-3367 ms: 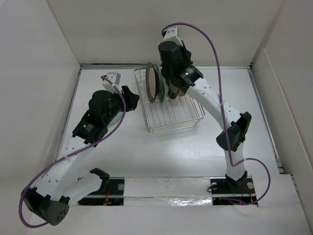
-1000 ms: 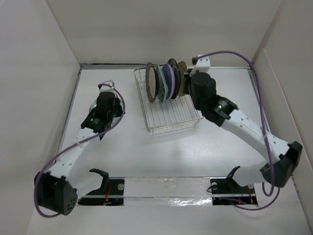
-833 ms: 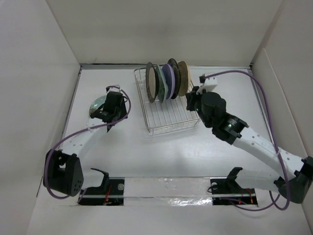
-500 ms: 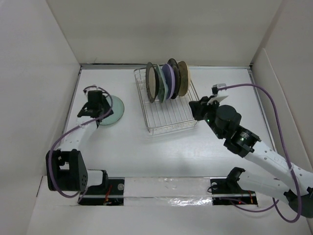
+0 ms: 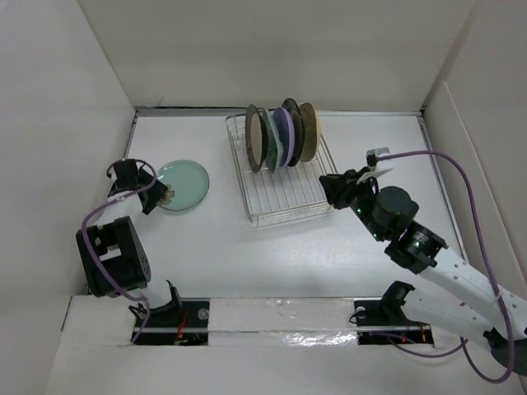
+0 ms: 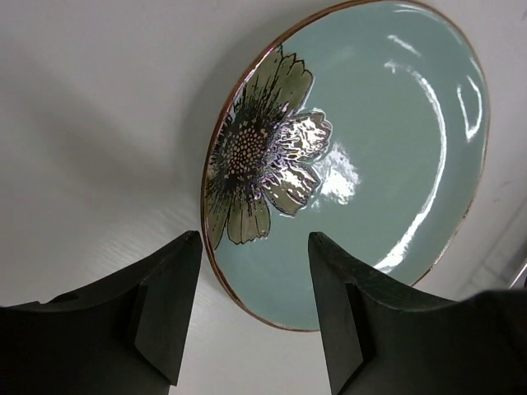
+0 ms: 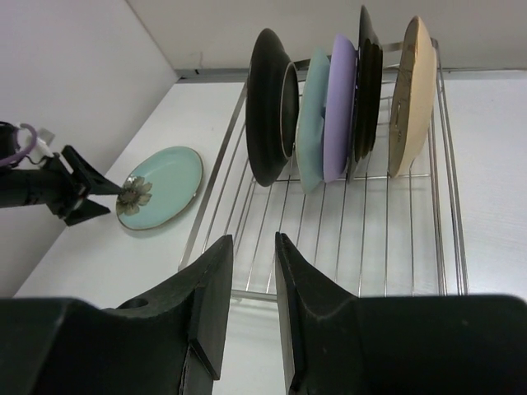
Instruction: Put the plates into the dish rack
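Step in hand: the approach to the last loose dish. The pale green round plate with a flower motif [image 5: 183, 184] lies flat and face up on the white worktop [image 5: 247, 255], left of centre in the overhead frame and well apart from the silver wire dish rack [image 5: 288, 202]. Five other plates [image 5: 284, 136] stand on edge in a close row across the upper end of the rack.

The left pincer [image 6: 255, 237] sits low at the plate's left rim. Its fingers are spread and empty, and the rim edge nearest the flower shows between them. Whether the fingers touch the rim cannot be settled from these views.

The right pincer [image 7: 254, 240] hangs at the lower right of the rack, facing it. It holds nothing and its fingers show only a narrow gap.

Orientation: being round, the plate has no long axis in its own plane. Its face points up, with the flower on the side toward the left pincer. The racked plates face left and right across the frame.

Judgement: the next move calls for a firm pinch on the thin, glossy rim. The plate must then be tipped upright to match the standing row and lowered between free wires.
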Controlling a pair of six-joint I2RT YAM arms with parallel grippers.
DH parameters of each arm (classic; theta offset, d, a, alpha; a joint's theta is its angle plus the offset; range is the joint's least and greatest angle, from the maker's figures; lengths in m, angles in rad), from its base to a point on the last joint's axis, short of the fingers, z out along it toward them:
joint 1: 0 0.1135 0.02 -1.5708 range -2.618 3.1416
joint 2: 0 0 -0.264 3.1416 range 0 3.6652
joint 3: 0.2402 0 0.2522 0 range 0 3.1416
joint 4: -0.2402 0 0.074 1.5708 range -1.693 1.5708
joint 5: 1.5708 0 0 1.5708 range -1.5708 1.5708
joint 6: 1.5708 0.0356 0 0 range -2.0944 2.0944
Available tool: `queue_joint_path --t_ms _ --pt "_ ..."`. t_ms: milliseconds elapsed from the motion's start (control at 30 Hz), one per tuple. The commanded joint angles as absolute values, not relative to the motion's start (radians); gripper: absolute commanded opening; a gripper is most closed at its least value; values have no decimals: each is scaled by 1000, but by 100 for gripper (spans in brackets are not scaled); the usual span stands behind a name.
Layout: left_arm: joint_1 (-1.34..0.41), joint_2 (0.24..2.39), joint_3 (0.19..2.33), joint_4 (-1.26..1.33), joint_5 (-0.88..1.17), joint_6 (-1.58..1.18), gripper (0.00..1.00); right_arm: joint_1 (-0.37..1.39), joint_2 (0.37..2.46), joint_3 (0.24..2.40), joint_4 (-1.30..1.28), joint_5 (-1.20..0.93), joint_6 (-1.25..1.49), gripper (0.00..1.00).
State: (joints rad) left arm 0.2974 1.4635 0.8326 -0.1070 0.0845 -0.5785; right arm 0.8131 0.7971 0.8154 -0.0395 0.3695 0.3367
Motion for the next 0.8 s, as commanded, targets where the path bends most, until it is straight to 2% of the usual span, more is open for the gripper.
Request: queue_joint_path --t_ms 0,367,500,700,767 --pt "301 1514 864 -48 108 -635 52 818 773 804 21 353 334 33" --pt "331 1609 804 80 89 -709 50 808 784 802 15 362 337 33" --pt "331 1644 769 124 85 -742 43 808 792 798 23 367 339 33" --pt "342 1618 729 147 109 -764 40 808 789 795 15 384 339 33" --pt "342 1611 712 181 113 -773 34 808 779 792 17 387 341 33"
